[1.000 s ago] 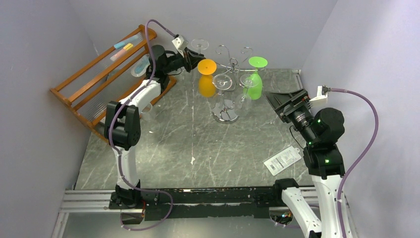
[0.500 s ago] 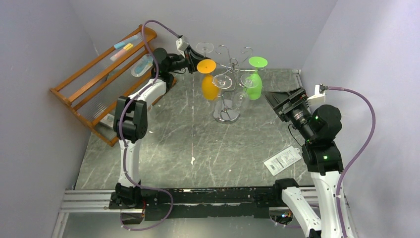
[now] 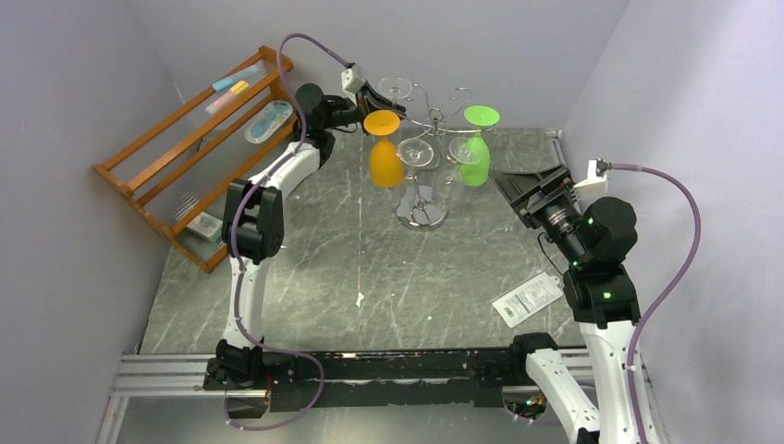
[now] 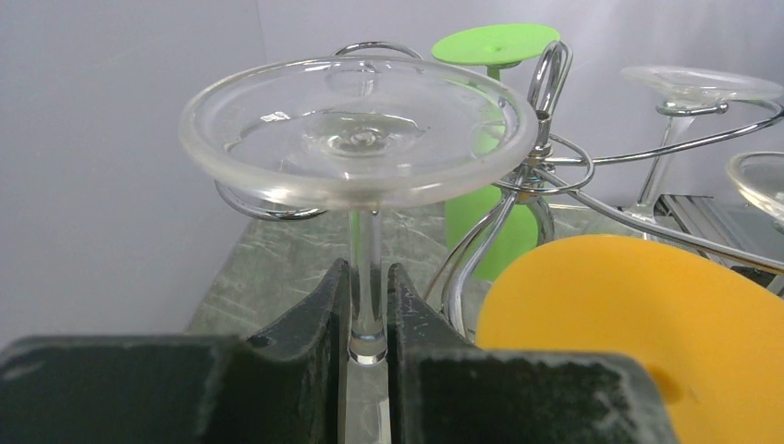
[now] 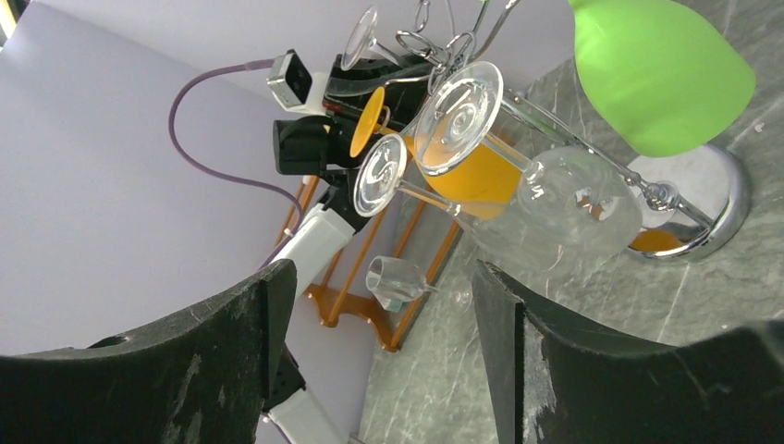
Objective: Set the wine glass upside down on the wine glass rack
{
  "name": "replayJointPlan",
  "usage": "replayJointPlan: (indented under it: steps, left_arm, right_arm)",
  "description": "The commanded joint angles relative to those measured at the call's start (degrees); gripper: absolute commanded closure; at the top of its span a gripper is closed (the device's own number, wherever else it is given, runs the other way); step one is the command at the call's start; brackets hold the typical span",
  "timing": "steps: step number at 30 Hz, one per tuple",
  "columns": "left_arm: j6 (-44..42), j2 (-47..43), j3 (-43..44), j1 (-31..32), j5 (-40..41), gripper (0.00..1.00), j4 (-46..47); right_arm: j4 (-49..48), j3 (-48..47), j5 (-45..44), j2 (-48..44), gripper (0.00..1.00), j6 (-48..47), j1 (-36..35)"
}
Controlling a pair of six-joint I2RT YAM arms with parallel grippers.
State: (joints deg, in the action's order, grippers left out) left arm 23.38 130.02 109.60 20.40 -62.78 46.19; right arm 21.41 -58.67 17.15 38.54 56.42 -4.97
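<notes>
The clear wine glass (image 4: 359, 129) is held upside down, foot up, with my left gripper (image 4: 367, 287) shut on its thin stem. In the top view that gripper (image 3: 372, 95) is at the back left of the wine glass rack (image 3: 433, 120), and the glass's foot (image 3: 396, 89) is beside a curled arm. The silver wire rack (image 4: 545, 83) carries an orange glass (image 3: 385, 157), a green glass (image 3: 474, 157) and two clear ones (image 5: 458, 106). My right gripper (image 5: 379, 273) stands open and empty, right of the rack (image 3: 534, 192).
An orange-brown wooden shelf (image 3: 185, 129) holding small items leans along the left wall. A clear glass (image 5: 398, 277) stands upright by the shelf's foot. A white paper label (image 3: 527, 298) lies on the table near the right arm. The rack's chrome base (image 3: 421, 217) stands mid-table.
My left arm has moved a little to the right, carrying the clear glass closer to the rack's arms. The right arm has barely moved.
</notes>
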Motion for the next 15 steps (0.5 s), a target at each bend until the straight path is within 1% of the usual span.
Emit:
replayJointPlan:
  steps: [1, 7, 9, 15]
  left_arm:
    - [-3.1, 1.6, 3.4, 0.5, -1.4, 0.95, -0.8]
    - [-4.0, 4.3, 7.5, 0.7, -3.2, 0.95, -3.4]
    - [-4.4, 5.0, 8.6, 0.9, -2.4, 0.95, -3.9]
    - [-11.6, 4.5, 9.5, 2.5, -0.5, 0.95, -9.9]
  right_arm:
    - [0.7, 1.0, -0.6, -0.4, 0.27, -0.8, -0.2]
    - [1.0, 1.3, -0.7, 0.5, 0.28, -0.7, -0.2]
    - [0.8, 1.5, -0.2, 0.9, 0.29, -0.5, -0.2]
    - [-0.2, 2.2, 0.1, 1.3, 0.30, -0.1, -0.2]
